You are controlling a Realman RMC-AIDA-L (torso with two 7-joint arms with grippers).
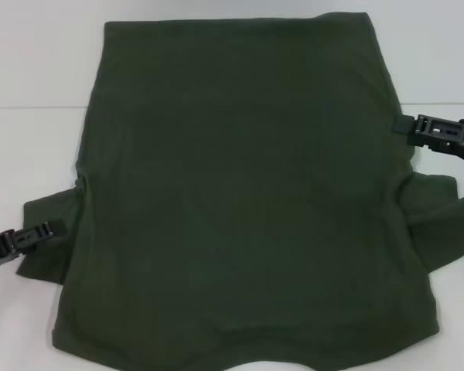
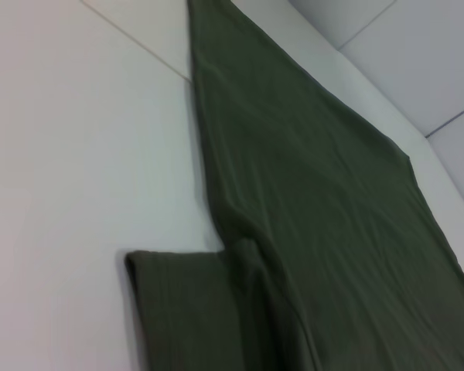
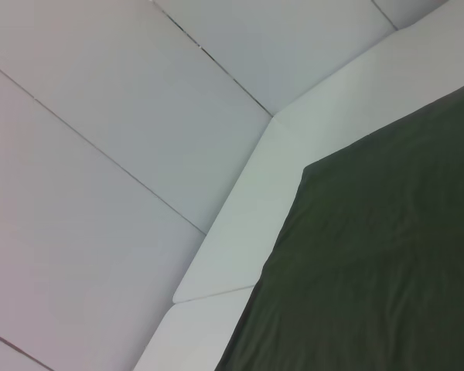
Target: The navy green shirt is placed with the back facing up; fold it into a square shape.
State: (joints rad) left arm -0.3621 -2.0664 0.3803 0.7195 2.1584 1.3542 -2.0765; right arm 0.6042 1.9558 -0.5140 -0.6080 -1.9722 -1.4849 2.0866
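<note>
Head view: dark olive-green matte cotton T-shirt (image 1: 240,201) flat on white tabletop (image 1: 39,69), left tool (image 1: 46,229) at left sleeve, right tool (image 1: 406,126) at right edge, open or closed uncertain for both; risk: snagging one layer, skewing fold.

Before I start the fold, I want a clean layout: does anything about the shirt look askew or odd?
The navy green shirt lies flat on the white table, slightly skewed. The left gripper is at the left sleeve, the right gripper at the right edge. No damage.
</note>
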